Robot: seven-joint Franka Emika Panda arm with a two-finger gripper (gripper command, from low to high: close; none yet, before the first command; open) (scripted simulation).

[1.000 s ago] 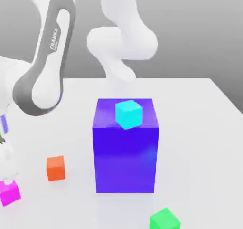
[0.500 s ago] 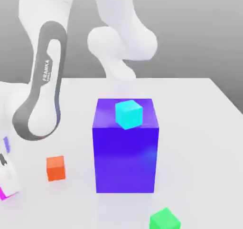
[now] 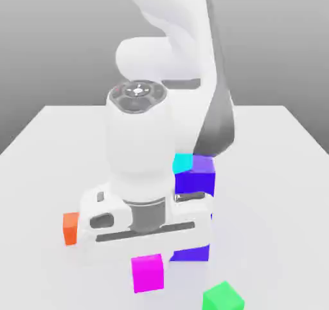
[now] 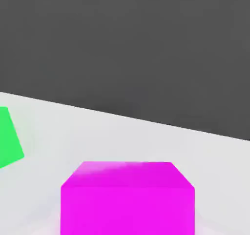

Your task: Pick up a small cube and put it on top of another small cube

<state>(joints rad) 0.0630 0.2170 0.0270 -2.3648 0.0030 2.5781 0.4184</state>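
Magenta cube (image 3: 148, 273) directly beneath tool (image 3: 145, 254).

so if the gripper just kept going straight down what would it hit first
Probably the white table. The magenta cube hangs under the hand and would touch first; nothing else seems to lie under it, though depth is unclear.

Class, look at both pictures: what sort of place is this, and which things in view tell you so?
Most likely a simulated robot test bench: a bare white table, plain coloured blocks such as the magenta cube and green cube, and a white robot arm against a featureless grey backdrop.

Magenta small cube (image 3: 148, 273) beneath hand
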